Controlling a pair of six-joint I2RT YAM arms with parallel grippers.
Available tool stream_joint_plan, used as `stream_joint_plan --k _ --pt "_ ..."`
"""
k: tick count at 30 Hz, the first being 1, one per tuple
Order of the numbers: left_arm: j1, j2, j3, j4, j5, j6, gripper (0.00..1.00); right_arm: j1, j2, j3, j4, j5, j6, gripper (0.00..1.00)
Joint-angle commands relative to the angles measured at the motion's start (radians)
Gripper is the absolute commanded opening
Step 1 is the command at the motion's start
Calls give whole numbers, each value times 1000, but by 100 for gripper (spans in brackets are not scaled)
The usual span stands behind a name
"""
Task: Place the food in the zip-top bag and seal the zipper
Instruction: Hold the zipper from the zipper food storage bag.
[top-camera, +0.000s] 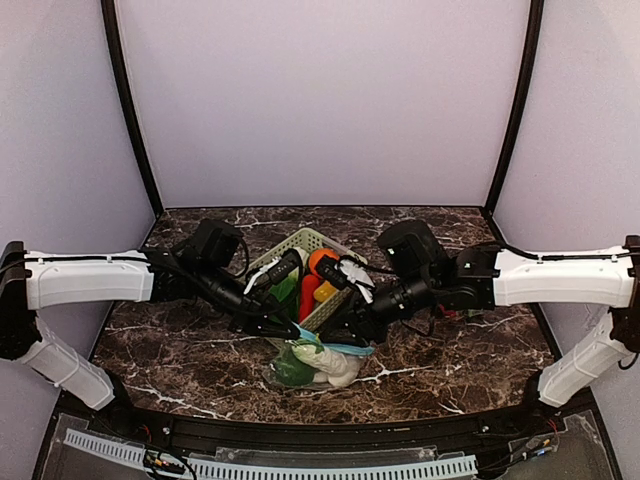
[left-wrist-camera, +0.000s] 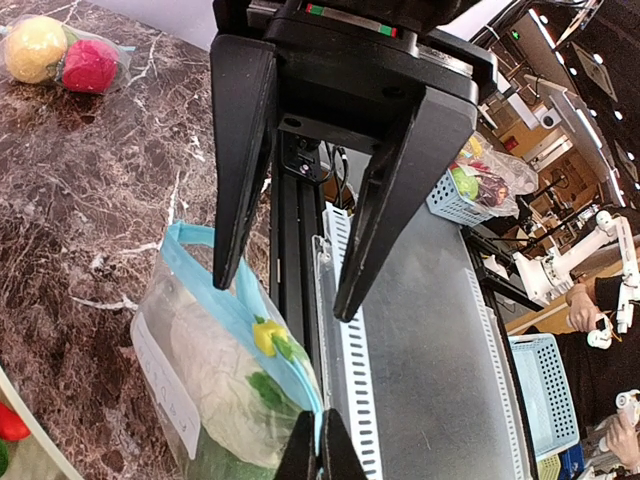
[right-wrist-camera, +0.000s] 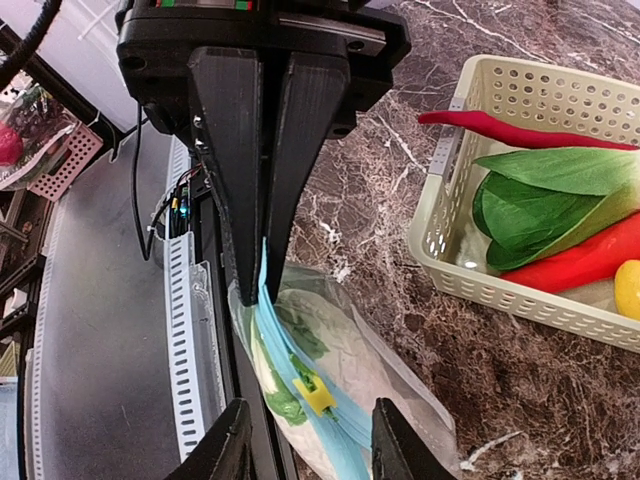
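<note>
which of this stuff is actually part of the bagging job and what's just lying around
In the job: zip-top bag, pinched at its zipper by the left gripper; right gripper, open around the zipper; yellow slider; red chilli, leafy greens and yellow piece in the basket.

Lying about: the basket itself; a second bag of yellow and red fruit; blue crate beyond the table.

On the left claw (right-wrist-camera: 255, 285) we see matt black moulded plastic; just under it the zip-top bag (right-wrist-camera: 390, 370) is thin clear film, wrinkled and shiny, with a smooth blue zipper strip (right-wrist-camera: 285, 350) and a yellow plastic slider (right-wrist-camera: 316, 395). Beside that claw the desk (right-wrist-camera: 380, 230) shows us glossy brown marble patterning, and the basket (right-wrist-camera: 440, 200) is pale perforated plastic.
</note>
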Motion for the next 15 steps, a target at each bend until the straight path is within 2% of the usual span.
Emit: stream_joint_plan --k 1,15 --pt "-2 -2 29 -13 40 15 1 -11 25 24 44 -71 -30 38" --pt "-2 1 29 -11 54 10 1 -38 69 20 70 -127 -50 28"
